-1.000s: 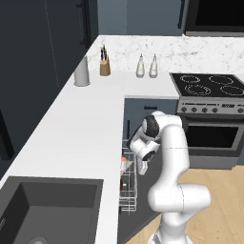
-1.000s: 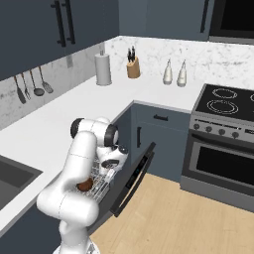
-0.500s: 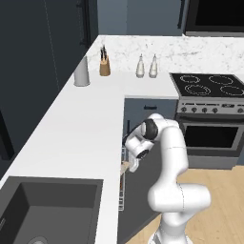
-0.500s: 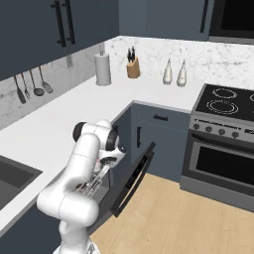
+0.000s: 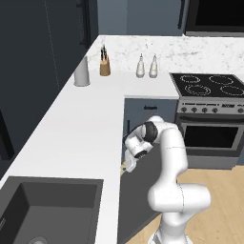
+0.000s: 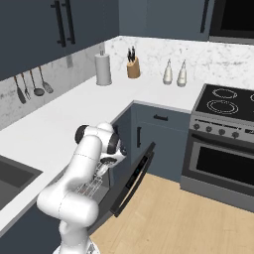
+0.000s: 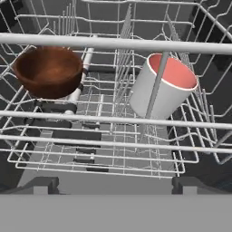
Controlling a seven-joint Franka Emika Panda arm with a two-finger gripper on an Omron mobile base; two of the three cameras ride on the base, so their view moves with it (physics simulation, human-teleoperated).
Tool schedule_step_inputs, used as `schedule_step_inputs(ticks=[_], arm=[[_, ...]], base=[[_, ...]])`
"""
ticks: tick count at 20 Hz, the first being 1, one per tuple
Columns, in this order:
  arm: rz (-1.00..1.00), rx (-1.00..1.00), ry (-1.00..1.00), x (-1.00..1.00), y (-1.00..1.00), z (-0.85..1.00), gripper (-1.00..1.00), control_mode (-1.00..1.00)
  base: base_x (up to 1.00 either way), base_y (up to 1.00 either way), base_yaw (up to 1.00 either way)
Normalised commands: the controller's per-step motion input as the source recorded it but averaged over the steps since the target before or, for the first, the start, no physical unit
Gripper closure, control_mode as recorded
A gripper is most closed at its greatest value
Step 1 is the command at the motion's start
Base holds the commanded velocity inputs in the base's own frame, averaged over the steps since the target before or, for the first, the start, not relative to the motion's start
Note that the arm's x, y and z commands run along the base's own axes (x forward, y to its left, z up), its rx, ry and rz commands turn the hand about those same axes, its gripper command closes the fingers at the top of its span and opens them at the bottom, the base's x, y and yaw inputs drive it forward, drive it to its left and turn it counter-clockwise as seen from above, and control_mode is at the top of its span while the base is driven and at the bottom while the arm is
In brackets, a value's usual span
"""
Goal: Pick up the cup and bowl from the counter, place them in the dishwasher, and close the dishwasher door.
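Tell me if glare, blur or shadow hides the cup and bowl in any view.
Hand view: sharp, evenly lit; bowl and cup clear behind blurless rack wires. Both base views: crisp, no glare; the arm and counter block the rack's contents.

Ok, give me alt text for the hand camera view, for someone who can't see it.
A brown bowl and a tilted white cup with a red inside sit apart in a white wire dishwasher rack, bowl left, cup right, seen through the rack's bars.
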Motion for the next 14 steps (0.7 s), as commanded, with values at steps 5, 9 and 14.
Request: schedule_step_inputs(ticks=[5,9,14], arm=[[-0.02,0.0,-0.08,-0.25,-0.92,0.99,-1.0,-1.0],[-0.04,0.0,-0.08,-0.38,-0.59,1.0,-1.0,-1.0],[-0.02,0.01,-0.09,-0.35,-0.39,1.0,-1.0,-1.0]], base=[[0.0,0.0,0.0],[0.0,0.0,0.0],[0.0,0.0,0.0]])
